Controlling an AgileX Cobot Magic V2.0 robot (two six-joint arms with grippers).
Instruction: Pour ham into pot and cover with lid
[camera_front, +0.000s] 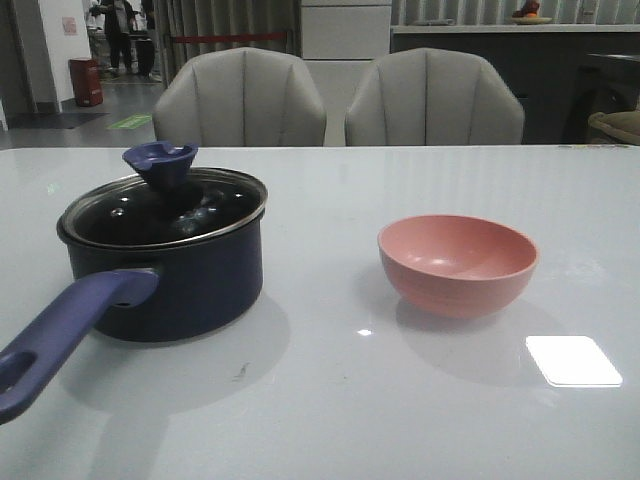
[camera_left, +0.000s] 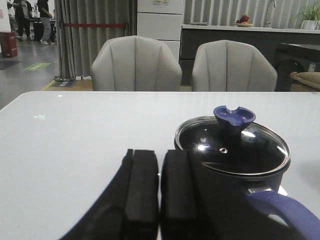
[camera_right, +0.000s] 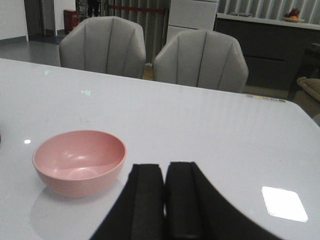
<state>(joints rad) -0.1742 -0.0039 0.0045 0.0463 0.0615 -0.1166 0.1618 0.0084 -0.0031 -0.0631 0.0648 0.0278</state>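
Front view: white glossy table (camera_front: 320, 400), lamp glare as a bright patch near the right front edge. Pot (camera_front: 170, 275) stands on the left half, upright, long handle (camera_front: 60, 335) running toward the camera and off to the left. Lid (camera_front: 165, 205) sits on the pot rim, blue knob (camera_front: 160, 160) up; the glass is dark with reflections. Ham not visible in any view; cannot tell whether it is inside the pot. Pink bowl (camera_front: 458, 262) upright on the right half, well apart from the pot, nothing showing in it.

Left wrist view: left claw (camera_left: 159, 192) clenched, pads together, nothing between them. Pot and lid lie just beyond it and to one side, not touching.

Right wrist view: right claw (camera_right: 165, 197) clenched, pads together, nothing held. Pink bowl near, ahead and to one side, apart from the fingers.

Room: two grey upholstered chairs (camera_front: 240, 100) behind the far table edge, a dark counter behind them, curtains, a red bin (camera_front: 86, 82) in the far corridor on the left.
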